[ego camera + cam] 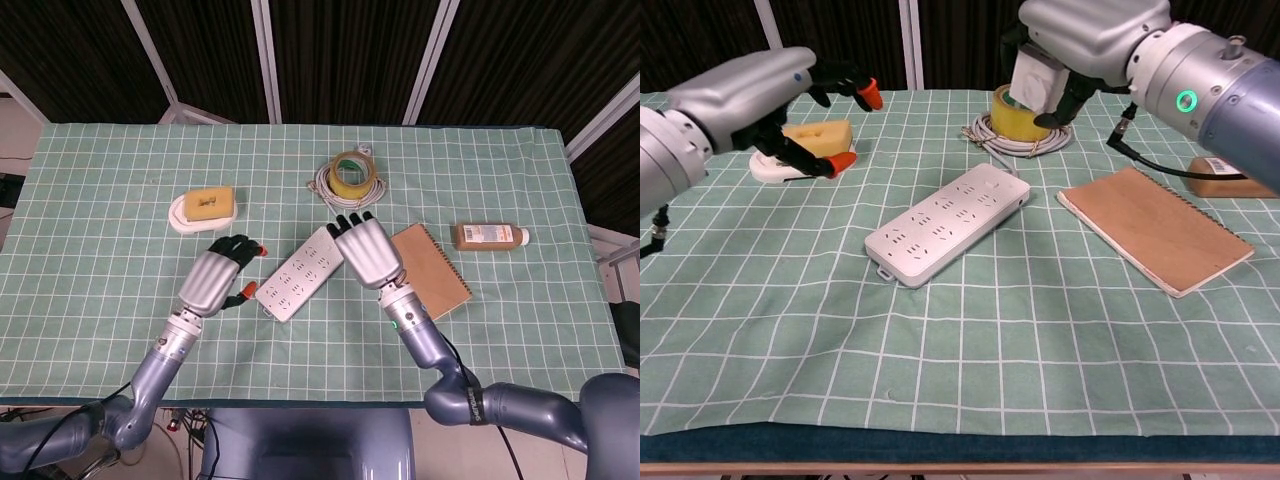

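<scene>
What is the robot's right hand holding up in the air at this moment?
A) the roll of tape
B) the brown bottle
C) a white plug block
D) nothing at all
C: in the chest view the right hand grips a white plug block above the table, while the roll of tape and the brown bottle lie on the cloth.

Bench [110, 290]: covered edge to edge with a green cloth [520, 300] printed in a white grid, its front hem dark. Backdrop: black panels [350, 60] set in pale metal frames [262, 60], standing just behind the bench. Floor: pale, glimpsed at the far left corner [15, 125].
</scene>
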`<action>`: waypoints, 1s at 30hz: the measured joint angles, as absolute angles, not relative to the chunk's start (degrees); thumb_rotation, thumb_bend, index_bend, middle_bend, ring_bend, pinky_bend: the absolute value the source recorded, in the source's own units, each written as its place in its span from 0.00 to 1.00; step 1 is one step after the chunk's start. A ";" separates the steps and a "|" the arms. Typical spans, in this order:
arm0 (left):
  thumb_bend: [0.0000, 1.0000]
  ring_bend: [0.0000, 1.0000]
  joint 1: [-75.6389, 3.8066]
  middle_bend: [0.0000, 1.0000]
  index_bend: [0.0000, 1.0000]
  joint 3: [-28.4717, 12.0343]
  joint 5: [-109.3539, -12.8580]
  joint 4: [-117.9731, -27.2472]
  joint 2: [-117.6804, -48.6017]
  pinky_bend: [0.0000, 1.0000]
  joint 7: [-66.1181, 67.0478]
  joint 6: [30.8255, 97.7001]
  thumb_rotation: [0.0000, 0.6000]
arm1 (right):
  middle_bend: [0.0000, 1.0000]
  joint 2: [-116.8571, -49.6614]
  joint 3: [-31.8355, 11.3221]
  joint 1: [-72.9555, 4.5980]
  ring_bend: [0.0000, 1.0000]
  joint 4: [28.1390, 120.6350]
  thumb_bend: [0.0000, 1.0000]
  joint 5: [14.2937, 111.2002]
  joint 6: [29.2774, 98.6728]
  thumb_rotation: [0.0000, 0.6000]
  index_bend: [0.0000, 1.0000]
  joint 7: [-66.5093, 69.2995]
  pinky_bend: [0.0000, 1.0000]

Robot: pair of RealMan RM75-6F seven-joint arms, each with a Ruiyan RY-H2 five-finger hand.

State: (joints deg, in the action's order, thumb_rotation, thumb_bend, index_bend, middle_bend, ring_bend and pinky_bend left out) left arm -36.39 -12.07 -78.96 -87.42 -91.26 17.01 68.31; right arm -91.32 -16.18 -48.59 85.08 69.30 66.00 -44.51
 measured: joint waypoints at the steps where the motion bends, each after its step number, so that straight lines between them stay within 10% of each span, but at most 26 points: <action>1: 0.30 0.17 -35.76 0.25 0.29 -11.96 -79.13 -87.92 -90.23 0.23 16.88 68.98 1.00 | 0.49 -90.90 -15.92 -48.16 0.41 85.33 0.78 68.97 66.08 1.00 0.54 -44.58 0.54; 16: 0.18 0.15 -23.62 0.23 0.25 -6.34 -81.22 -92.72 -78.88 0.20 11.60 80.80 1.00 | 0.09 -88.37 -10.34 -41.21 0.06 85.15 0.40 62.63 68.17 1.00 0.00 -46.65 0.11; 30: 0.11 0.07 -14.28 0.11 0.08 -2.33 -81.07 -90.59 -73.72 0.11 3.81 87.81 1.00 | 0.00 -86.18 -7.56 -34.48 0.00 86.10 0.30 66.39 75.96 1.00 0.00 -38.91 0.00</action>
